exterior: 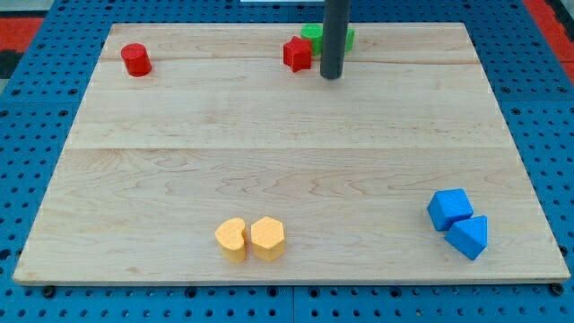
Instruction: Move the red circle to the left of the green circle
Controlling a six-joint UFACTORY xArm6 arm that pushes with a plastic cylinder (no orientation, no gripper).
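One camera, looking down across the wooden board [287,135], and my tip [332,76] is planted near the view's top, just right of the red star block [297,53] and in front of a green block [314,36], whose shape I can't make out because the rod covers half of it. No fingers here to be apart or together, just a bare rod end. The red circle [136,59] sits way over at the view's top left, well apart from the tip. Down at the bottom, two yellow blocks [251,239] sit side by side, and a blue cube [448,208] leans on a blue triangle [469,237] at the right. The risk, as I judge it: the red star crowds the spot left of the green block, so a straight push could jam the circle into it or knock the green block off its place.
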